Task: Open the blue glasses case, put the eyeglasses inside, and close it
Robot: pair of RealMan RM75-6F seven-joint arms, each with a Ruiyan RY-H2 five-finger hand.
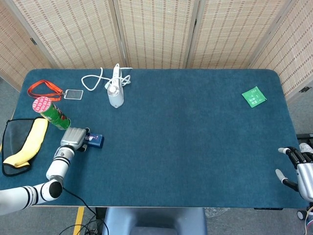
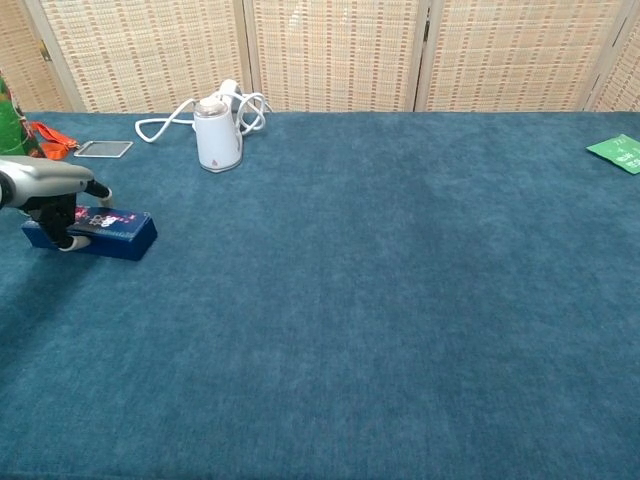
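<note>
The blue glasses case (image 2: pixel 95 232) is gripped around its middle by the left hand (image 2: pixel 55 195); its long axis runs 9-to-3. The right hand (image 1: pixel 296 169) hangs spread and empty, right at the worktop (image 1: pixel 195 147) edge.

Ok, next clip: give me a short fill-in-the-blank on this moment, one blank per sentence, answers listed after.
1. The left hand rests on the ______ of the blue glasses case, as the chest view shows it.
2. The glasses case lies flat with its lid ______.
3. The right hand sits at the table's ______ edge in the head view, holding nothing.
4. The green packet lies near the table's far ______ corner.

Answers: middle; closed; right; right
</note>
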